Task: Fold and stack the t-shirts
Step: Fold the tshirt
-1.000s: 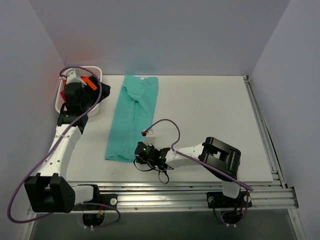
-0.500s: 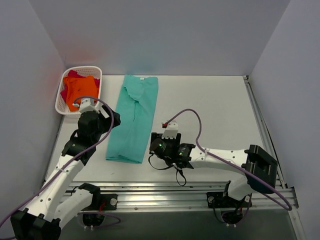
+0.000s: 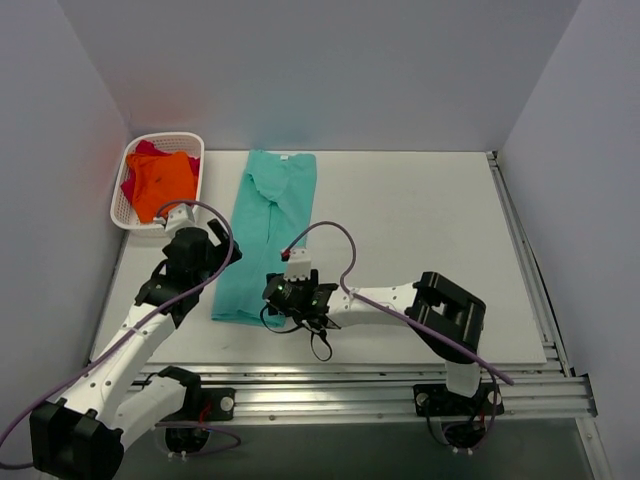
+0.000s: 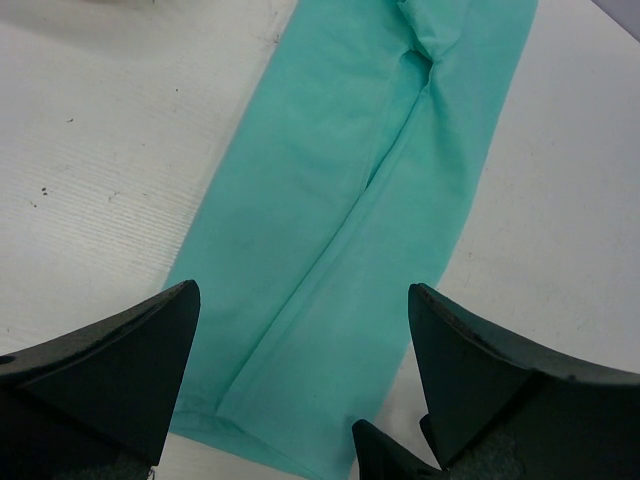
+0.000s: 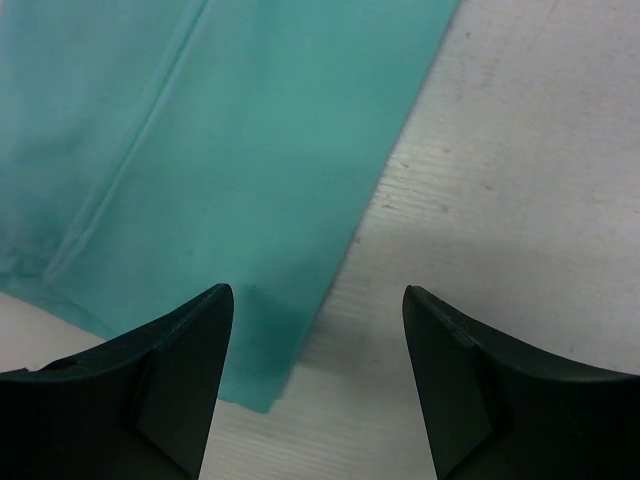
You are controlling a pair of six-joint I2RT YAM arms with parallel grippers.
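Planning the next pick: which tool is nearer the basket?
Left. The left tool hangs close by the basket; the right tool is farther off, over the near hem of the teal t-shirt.

The white table (image 3: 430, 220) has a faintly ribbed, lightly speckled top. A teal t-shirt (image 3: 268, 235), folded into a long narrow strip, lies flat on it left of centre. The strip slants from its collar end at 12 o'clock to its hem at about 7 o'clock. A white lattice basket (image 3: 116, 200) stands in the 10 o'clock corner, near the strip but apart from it. Metal rails (image 3: 380, 385) border the 6 and 3 o'clock edges.
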